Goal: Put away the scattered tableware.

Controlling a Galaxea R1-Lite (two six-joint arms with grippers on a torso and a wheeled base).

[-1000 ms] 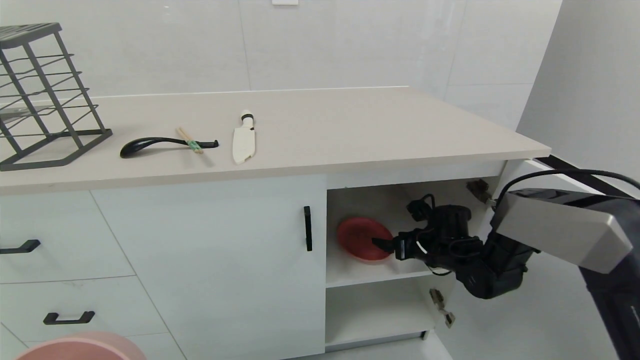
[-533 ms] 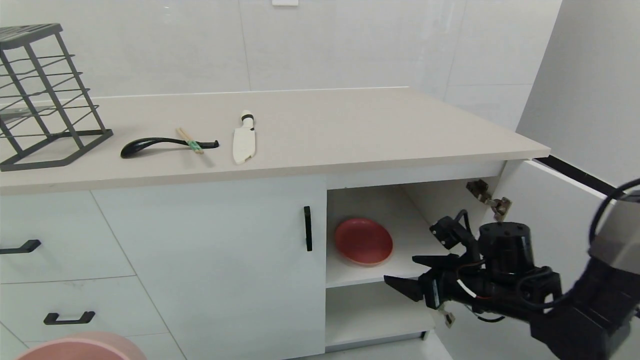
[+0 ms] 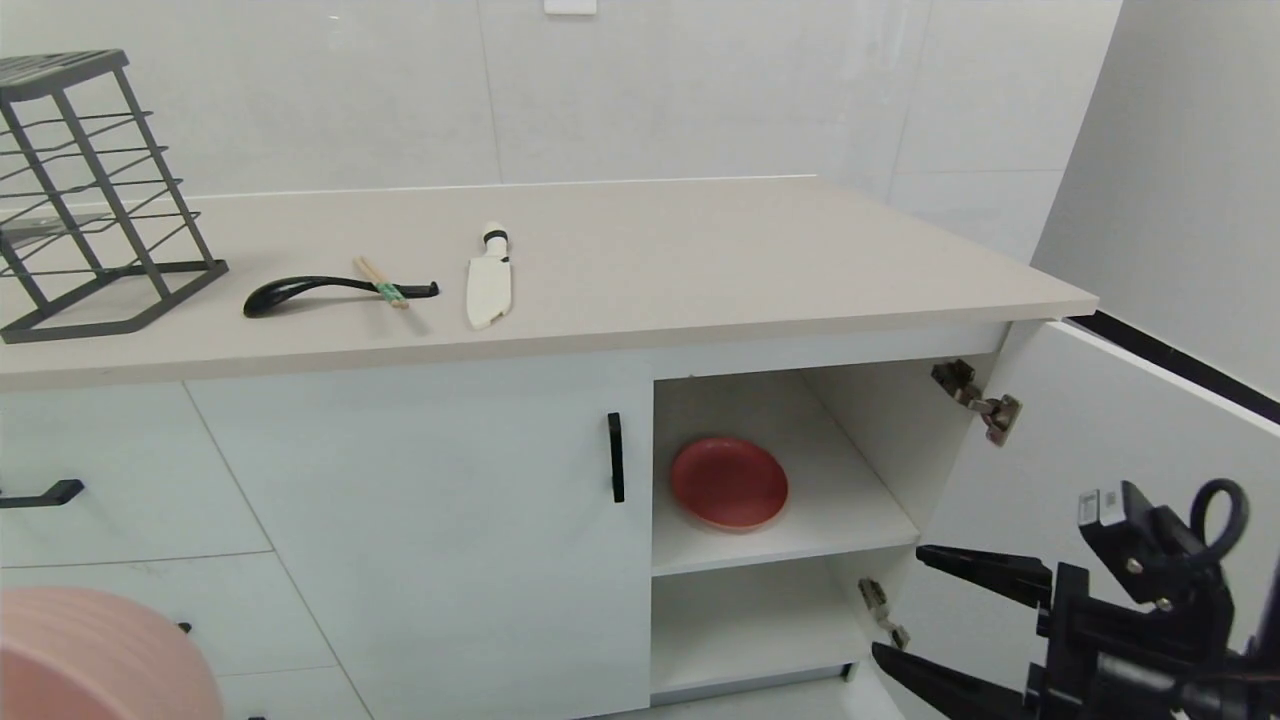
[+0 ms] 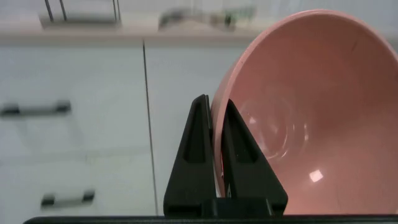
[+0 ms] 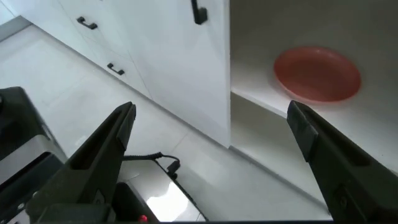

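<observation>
The red plate (image 3: 729,483) lies flat on the upper shelf (image 3: 850,520) of the open cabinet compartment, toward its left side, close to the edge of the closed door (image 3: 430,520). The pink bowl (image 4: 305,118) is held low at the robot's left, in front of the drawer fronts. The left gripper (image 4: 216,106) has its jaws pinched together on the bowl's rim, one inside and one outside.

The right gripper (image 3: 897,600) hangs in front of the compartment at the lower right, well apart from the plate. Its jaws are spread wide with nothing between them. Nothing stands between them and the shelf opening. The open door (image 3: 1100,420) is swung out to the right, just behind that gripper, with its hinges (image 3: 975,395) showing on the cabinet side.

On the beige surface (image 3: 700,250) above lie a black spoon (image 3: 300,290), a pair of chopsticks (image 3: 380,282) crossing the spoon's handle, and a pale knife (image 3: 488,285) just to the right of them, apart from both. A dark wire rack (image 3: 90,190) stands at the far left end.

The closed door carries a black vertical handle (image 3: 615,457), and the drawers to its left have black horizontal pulls (image 3: 40,493). White tiled walls (image 3: 700,90) rise behind the surface, and a pale floor (image 5: 62,81) lies below the cabinets.
</observation>
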